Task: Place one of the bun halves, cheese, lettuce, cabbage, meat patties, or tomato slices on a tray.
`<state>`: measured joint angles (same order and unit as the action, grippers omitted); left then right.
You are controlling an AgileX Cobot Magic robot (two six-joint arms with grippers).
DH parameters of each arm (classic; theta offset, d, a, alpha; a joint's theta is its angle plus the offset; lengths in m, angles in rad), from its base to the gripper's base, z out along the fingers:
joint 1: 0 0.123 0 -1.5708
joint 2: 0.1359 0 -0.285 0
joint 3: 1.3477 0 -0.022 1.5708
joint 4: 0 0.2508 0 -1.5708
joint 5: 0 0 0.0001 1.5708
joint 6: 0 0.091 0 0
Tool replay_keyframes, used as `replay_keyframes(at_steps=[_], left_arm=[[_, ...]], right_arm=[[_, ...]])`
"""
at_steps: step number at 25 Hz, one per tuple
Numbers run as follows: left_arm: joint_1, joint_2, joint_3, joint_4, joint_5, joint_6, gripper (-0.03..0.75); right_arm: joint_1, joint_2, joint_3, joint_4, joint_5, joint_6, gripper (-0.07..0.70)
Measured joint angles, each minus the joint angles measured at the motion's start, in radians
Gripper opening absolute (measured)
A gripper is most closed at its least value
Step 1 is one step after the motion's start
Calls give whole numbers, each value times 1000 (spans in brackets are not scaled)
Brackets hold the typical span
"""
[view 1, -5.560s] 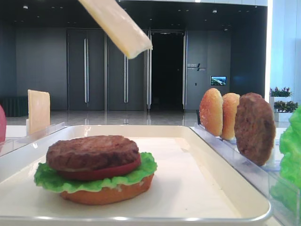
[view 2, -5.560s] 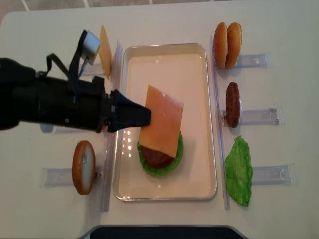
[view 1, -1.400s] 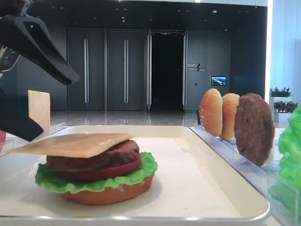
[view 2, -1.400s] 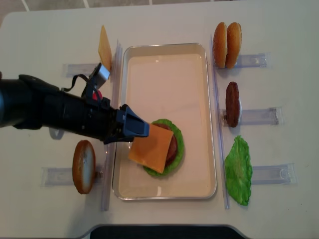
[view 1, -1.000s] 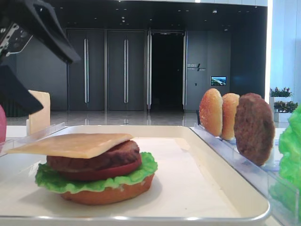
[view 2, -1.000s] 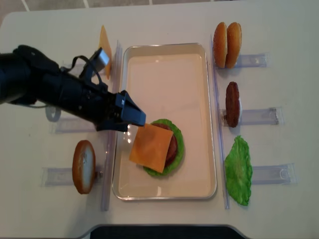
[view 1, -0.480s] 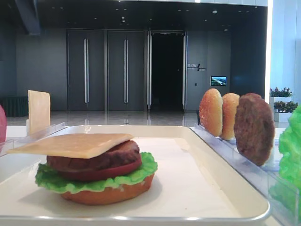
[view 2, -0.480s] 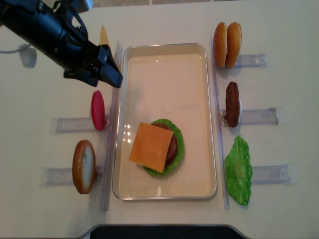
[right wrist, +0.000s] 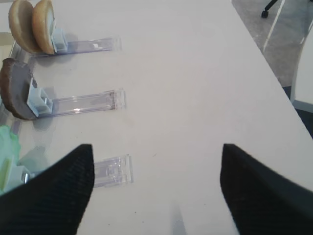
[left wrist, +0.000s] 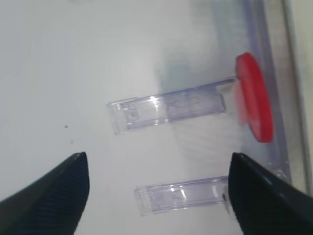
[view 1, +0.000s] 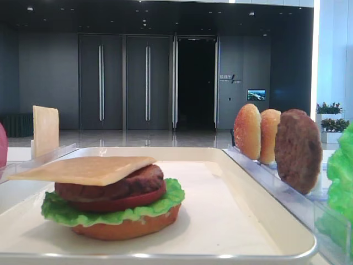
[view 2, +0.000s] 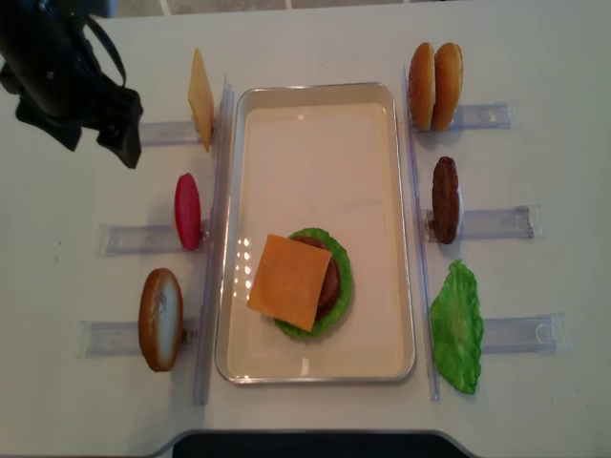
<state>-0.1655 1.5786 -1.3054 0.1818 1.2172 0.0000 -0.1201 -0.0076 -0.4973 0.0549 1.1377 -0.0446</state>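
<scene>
A cheese (view 2: 289, 281) slice lies flat on top of a stack on the tray (view 2: 315, 92). From the side, the cheese (view 1: 83, 168) rests on a meat patty (view 1: 113, 185), over a tomato slice, lettuce (view 1: 171, 196) and a bun half (view 1: 129, 227). My left gripper (view 2: 95, 141) is open and empty at the far left of the table, well away from the tray. Its wrist view shows the gripper (left wrist: 156, 196) above clear racks, with a tomato slice (left wrist: 254, 98) nearby. My right gripper (right wrist: 156, 186) is open over bare table.
Clear racks flank the tray. On the left stand a spare cheese slice (view 2: 200, 98), a tomato slice (view 2: 187, 211) and a bun half (view 2: 159, 319). On the right stand two bun halves (view 2: 436, 86), a patty (view 2: 445, 199) and a lettuce leaf (view 2: 457, 327).
My left gripper has drawn back from the tray, down and to the far left, with its jaws open. The cheese stays on the stack.
</scene>
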Motion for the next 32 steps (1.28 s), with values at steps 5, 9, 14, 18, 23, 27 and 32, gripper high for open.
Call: replay_keyframes(at_steps=[5,9,14,18,23,27,32], left_arm=[[24,0,0,81,0,-43,673],[116,0,0,64,0,-50,655],[195,0,0,52,1,-46,652],[199,0,0,49,1,-38,653],[199,-65,64,32,1,-33,653],[199,-194,174,29,1,-32,653],[199,-399,287,22,4,-32,653]], right_arm=[[0,0,0,0,0,0,538],[0,0,0,0,0,0,538],[0,0,0,0,0,0,538],[0,0,0,0,0,0,538],[0,0,0,0,0,0,538],[0,0,0,0,0,0,538],[0,0,0,0,0,0,538]])
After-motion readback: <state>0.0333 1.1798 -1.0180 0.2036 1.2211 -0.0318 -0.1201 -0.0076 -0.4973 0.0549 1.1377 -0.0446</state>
